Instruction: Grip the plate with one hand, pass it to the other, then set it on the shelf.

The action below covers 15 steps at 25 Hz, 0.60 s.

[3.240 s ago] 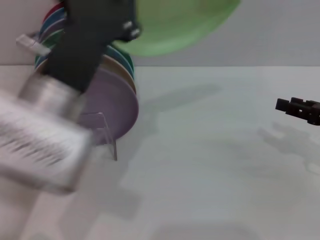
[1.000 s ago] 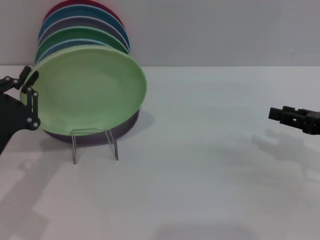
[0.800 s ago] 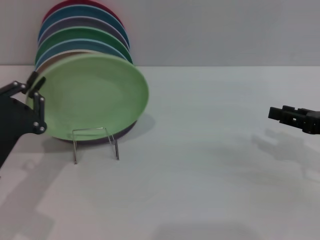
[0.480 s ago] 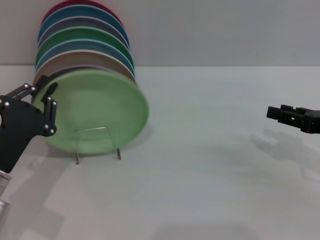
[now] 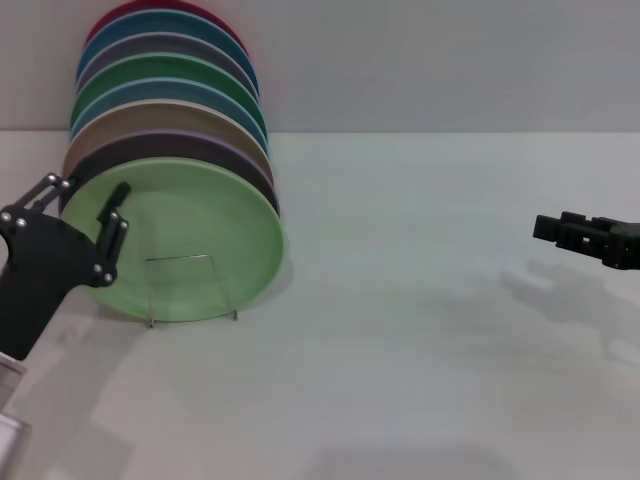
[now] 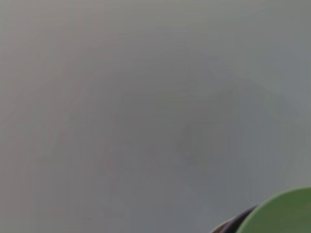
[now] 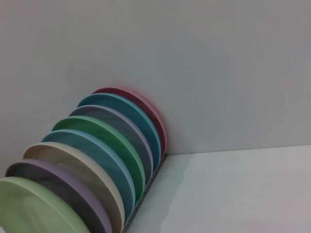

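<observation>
Head view: you see the plate [image 5: 195, 240] at left centre of the frame, standing on edge at the front of a row of upright plates [image 5: 165, 95] that runs back toward the wall [image 5: 450, 60]. Its lower rim sits in the clear rack [image 5: 190, 288], whose thin legs reach the table [image 5: 420, 360]. The left gripper [image 5: 85, 215] is at the lower left; its fingers [image 5: 112, 225] are spread, one in front of the plate's left rim and one beyond that rim, and you cannot tell whether either touches it. The right gripper [image 5: 548, 228] hangs at the right edge, well apart from the plates; you cannot tell how its fingers stand. Left wrist view: a slice of the plate [image 6: 279, 213] fills the lower right corner. Right wrist view: the plate [image 7: 36, 208] lies lower left, nearest in the row [image 7: 107, 141].
</observation>
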Available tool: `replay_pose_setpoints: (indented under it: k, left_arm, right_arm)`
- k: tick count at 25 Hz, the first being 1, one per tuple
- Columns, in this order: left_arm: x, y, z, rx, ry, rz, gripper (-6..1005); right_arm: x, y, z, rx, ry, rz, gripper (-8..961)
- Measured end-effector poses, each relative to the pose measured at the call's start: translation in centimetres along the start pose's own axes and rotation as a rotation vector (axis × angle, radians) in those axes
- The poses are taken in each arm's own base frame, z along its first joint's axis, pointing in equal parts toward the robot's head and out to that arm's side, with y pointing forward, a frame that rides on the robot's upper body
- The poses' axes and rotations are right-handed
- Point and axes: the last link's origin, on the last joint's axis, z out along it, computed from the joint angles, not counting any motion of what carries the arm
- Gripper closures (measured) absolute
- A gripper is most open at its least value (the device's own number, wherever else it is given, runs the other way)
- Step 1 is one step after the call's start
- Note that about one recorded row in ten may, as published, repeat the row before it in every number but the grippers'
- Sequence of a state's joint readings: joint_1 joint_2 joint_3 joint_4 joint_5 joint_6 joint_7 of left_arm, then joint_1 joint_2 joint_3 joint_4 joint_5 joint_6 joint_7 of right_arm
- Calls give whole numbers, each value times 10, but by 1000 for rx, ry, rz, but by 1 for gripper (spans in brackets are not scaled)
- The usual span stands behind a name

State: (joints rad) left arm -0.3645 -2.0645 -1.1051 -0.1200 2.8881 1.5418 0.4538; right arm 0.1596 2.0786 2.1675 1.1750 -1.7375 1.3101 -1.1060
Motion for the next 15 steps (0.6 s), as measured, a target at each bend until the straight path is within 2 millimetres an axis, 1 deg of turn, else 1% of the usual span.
replay_pose_setpoints:
  k: [5,8,10,12,15]
  left_arm:
    - [1,6,-4,-25,1,11,675]
    - [5,6,-12,3,6,7,636]
    - [8,3,-19,47,5,-7,417]
    - [8,-4,-25,109,-9,-21,345]
    - [2,-18,-33,202,-55,-56,236]
  right_arm:
    - [0,0,0,0,0,-1,396]
    - [0,0,0,0,0,0,396]
    - [1,0,-1,2,0,-2,396]
    - [2,-2,-2,10,-3,-18,396]
    - [7,-5,-3,14,-24,-57,395]
